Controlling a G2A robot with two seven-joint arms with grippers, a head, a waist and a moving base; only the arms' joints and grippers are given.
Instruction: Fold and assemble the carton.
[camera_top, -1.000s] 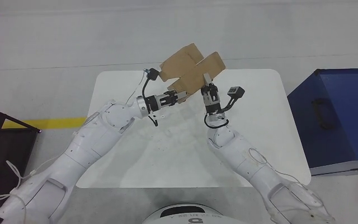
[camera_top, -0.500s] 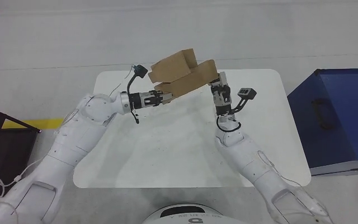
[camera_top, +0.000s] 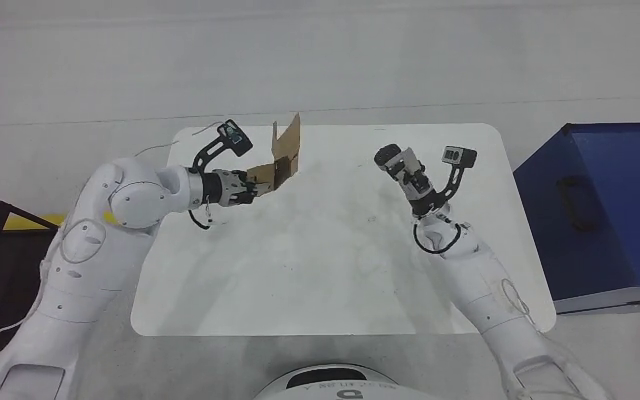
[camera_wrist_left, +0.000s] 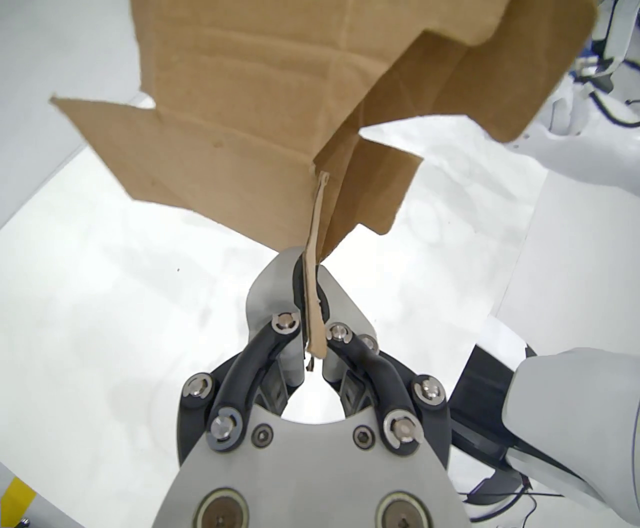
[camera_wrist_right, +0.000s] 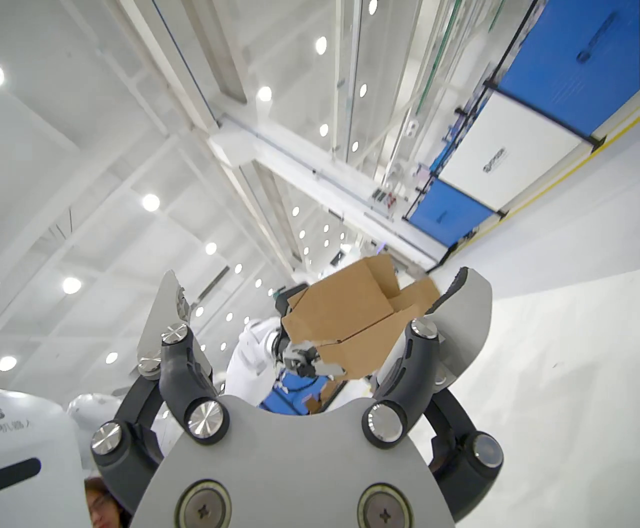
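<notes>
The brown cardboard carton (camera_top: 284, 152) is unassembled and hangs above the back left of the white table (camera_top: 330, 260), seen nearly edge-on from above. My left gripper (camera_top: 258, 184) is shut on one of its lower flaps; up close the flap edge (camera_wrist_left: 315, 280) is pinched between the fingers of the left gripper (camera_wrist_left: 312, 320), and the carton (camera_wrist_left: 280, 115) spreads out beyond. My right gripper (camera_top: 390, 158) is at the back right of the table, apart from the carton and pointing upward. Its fingers (camera_wrist_right: 467, 320) stand open with nothing between them; the carton (camera_wrist_right: 350, 320) shows far off.
A dark blue bin (camera_top: 585, 215) stands on the floor to the right of the table. A dark object (camera_top: 25, 255) sits on the floor at the far left, beside a yellow floor line. The table surface in front of both arms is bare.
My right gripper let go of the carton and pulled back to the right. My left arm swung the carton left and down, turning it from broad-side to nearly edge-on.
</notes>
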